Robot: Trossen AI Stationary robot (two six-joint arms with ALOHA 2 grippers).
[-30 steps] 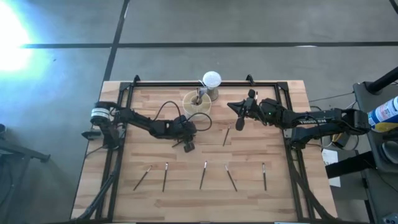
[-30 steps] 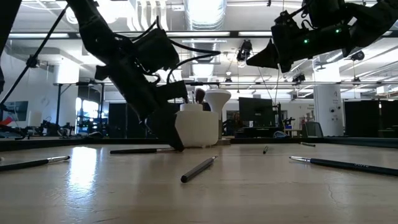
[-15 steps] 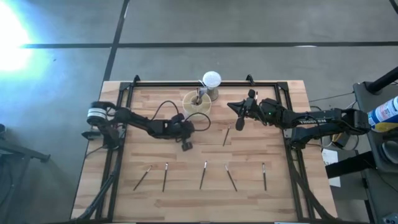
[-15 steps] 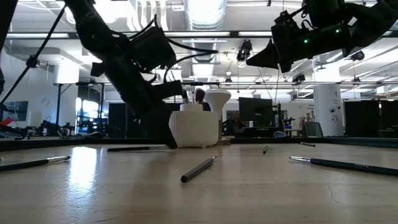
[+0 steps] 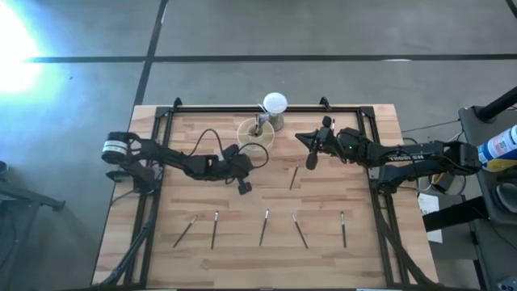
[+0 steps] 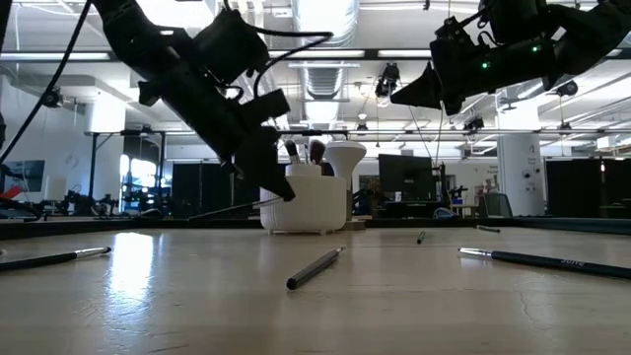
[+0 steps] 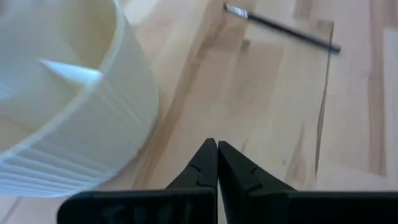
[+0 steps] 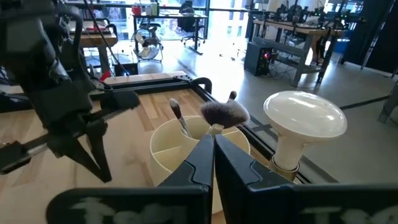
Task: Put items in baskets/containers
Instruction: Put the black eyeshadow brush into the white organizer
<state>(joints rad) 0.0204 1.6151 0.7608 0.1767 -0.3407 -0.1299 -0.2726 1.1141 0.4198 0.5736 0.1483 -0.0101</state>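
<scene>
A: High view. Where do the brushes lie?

B: Five brushes [image 5: 264,227] lie in a row on the near half of the table [image 5: 194,129], a sixth brush [image 5: 293,178] lies nearer the middle. The cream organiser [image 5: 254,133] stands at the far edge, beside a white ball on a stand [image 5: 275,105]. The left end effector [image 5: 242,186] hangs just beside the organiser; the right end effector [image 5: 310,161] waits over the far right of the table.

A: Low view?

B: The left end effector [image 6: 281,189] is pressed together on a thin dark brush [image 6: 222,210], which slants down away from it. Two brush heads [image 6: 306,151] stand in the organiser [image 6: 306,202].

A: Left wrist view?

B: The fingertips [image 7: 214,163] meet; the pinched brush itself cannot be made out here. The ribbed organiser wall [image 7: 93,130] is close.

A: Right wrist view?

B: The right end effector [image 8: 212,152] is pressed together, holding nothing.

A: Handling?

B: Judged light, stiff, slim and likely to roll. Pinch mid-handle, clear of the soft bristles
</scene>
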